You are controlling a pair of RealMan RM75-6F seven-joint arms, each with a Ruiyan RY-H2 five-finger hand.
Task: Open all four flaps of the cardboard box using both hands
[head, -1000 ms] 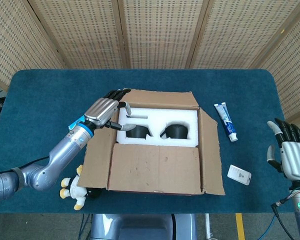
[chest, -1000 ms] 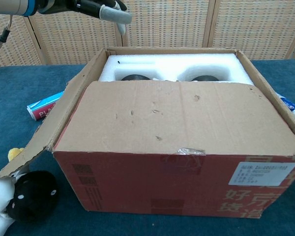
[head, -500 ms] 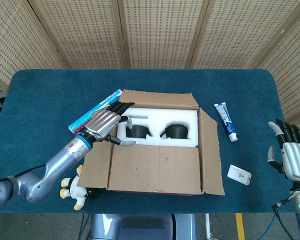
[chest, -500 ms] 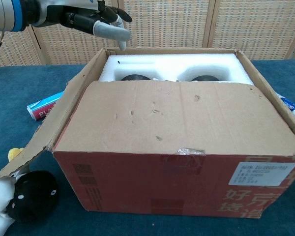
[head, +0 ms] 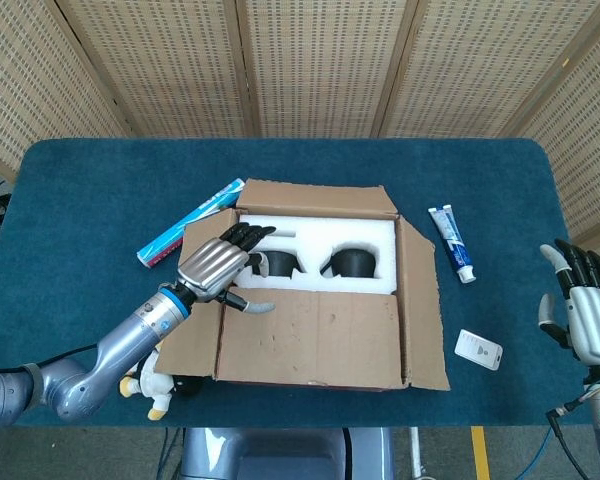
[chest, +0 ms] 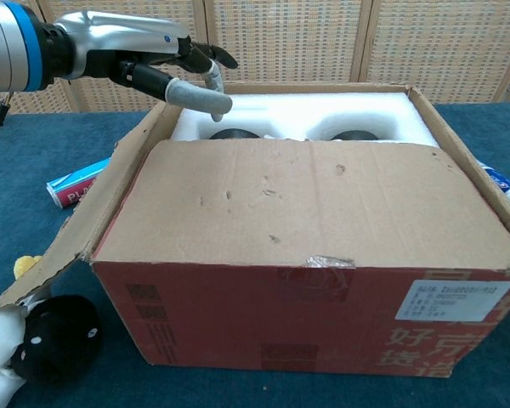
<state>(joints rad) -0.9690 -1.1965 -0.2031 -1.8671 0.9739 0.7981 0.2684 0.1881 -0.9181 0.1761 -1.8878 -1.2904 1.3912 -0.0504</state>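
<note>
Your left hand (head: 212,266) hovers over the left side of the box (head: 315,290) at the table's centre, fingers spread and holding nothing. The near flap (head: 308,335) is not folded out and covers part of the foam (head: 320,236). Swinging over it may press it shut or catch the foam. Your right hand (head: 583,310) waits far right, fingers apart and empty

The left arm is reaching in from seven o'clock toward one o'clock with the left hand (head: 218,267) hovering palm-down, fingers spread and empty, thumb jutting toward four o'clock, while the right hand (head: 583,312) is standing upright at the three o'clock edge, fingers apart and pointing to twelve.
</note>
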